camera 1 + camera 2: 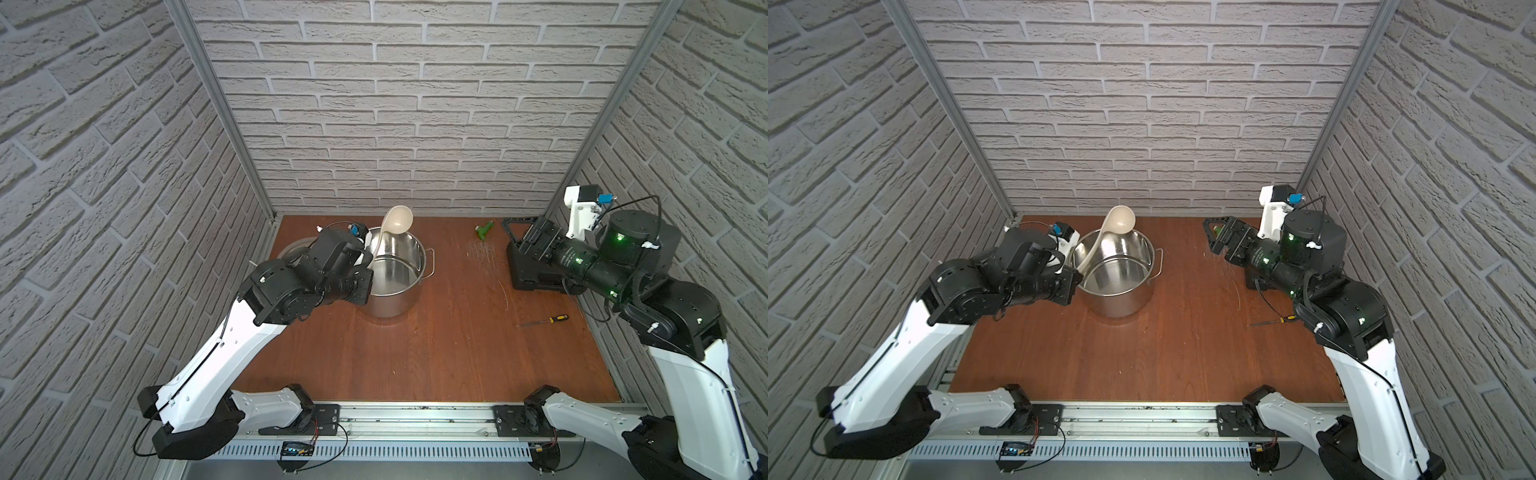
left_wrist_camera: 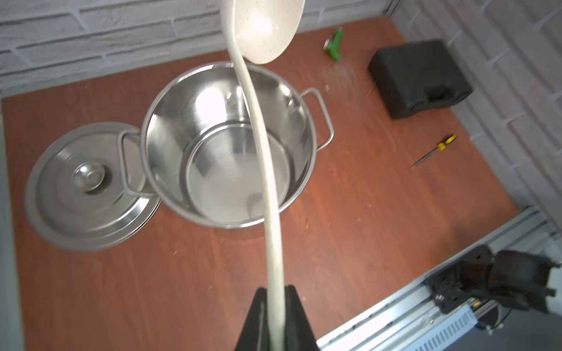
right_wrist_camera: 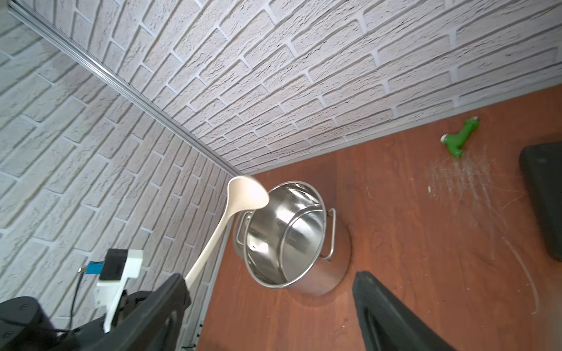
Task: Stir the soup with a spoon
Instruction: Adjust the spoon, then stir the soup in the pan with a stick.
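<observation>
The steel pot (image 1: 395,299) (image 1: 1121,301) stands at the back left of the wooden table; its inside (image 2: 234,170) shows bare shiny steel and no soup can be seen. My left gripper (image 2: 276,293) (image 1: 368,262) is shut on the end of the cream spoon's handle (image 2: 261,146). The spoon slants up over the pot with its bowl (image 1: 398,220) (image 1: 1120,219) (image 3: 248,196) high above the far rim, outside the pot. My right gripper (image 3: 270,288) (image 1: 521,228) (image 1: 1219,228) is open and holds nothing, far to the right of the pot.
A round steel lid (image 2: 88,188) (image 1: 297,245) lies flat against the pot's left side. A black case (image 1: 536,274) (image 2: 419,79) sits under the right gripper. A green object (image 1: 484,230) (image 3: 459,138) lies by the back wall, and a yellow-handled screwdriver (image 1: 546,321) (image 2: 435,150) at the right.
</observation>
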Robot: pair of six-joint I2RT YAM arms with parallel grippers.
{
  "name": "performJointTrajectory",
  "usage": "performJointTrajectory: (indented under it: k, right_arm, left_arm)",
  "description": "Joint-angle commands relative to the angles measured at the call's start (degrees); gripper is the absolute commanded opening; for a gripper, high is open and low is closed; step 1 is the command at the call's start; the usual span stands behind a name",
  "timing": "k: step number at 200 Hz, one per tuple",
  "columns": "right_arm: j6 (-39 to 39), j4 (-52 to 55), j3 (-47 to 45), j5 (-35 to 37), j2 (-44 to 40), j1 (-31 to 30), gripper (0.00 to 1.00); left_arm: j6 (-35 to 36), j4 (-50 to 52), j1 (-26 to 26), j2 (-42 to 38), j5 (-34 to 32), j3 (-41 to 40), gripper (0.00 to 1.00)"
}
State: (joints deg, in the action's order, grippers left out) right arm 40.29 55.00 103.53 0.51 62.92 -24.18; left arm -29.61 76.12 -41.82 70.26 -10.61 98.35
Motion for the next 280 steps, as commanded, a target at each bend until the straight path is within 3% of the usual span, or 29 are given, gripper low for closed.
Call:
performJointTrajectory:
  k: [1, 53, 94, 151, 221, 280]
  right_arm:
    - [-4.3, 1.1, -1.4, 2.1, 3.0, -0.1, 0.89]
    - [-3.9, 1.2, -5.2, -2.2, 7.1, -0.2, 0.86]
    - [-6.2, 4.2, -9.0, -0.6, 5.9, -0.1, 0.86]
    - [-10.5, 6.5, -14.2, 6.2, 0.5, 0.5, 0.86]
    - [-10.3, 4.0, -18.1, 2.5, 0.5, 1.5, 0.86]
    - [-9.4, 3.2, -18.4, 3.3, -0.6, 1.9, 0.85]
  left_arm:
    - [3.2, 16.2, 0.3, 4.3, -3.1, 0.9, 0.0]
    - [5.9, 15.6, 1.3, 12.7, -14.3, 8.1, 0.0]
    - [11.6, 17.3, 2.3, 24.9, -18.2, 18.9, 0.0]
    - [15.1, 16.8, 3.7, 29.7, -15.5, 18.0, 0.0]
    - [17.7, 14.3, 5.1, 35.0, -16.3, 16.9, 0.0]
    - [20.6, 10.3, 3.5, 37.9, -11.6, 20.0, 0.0]
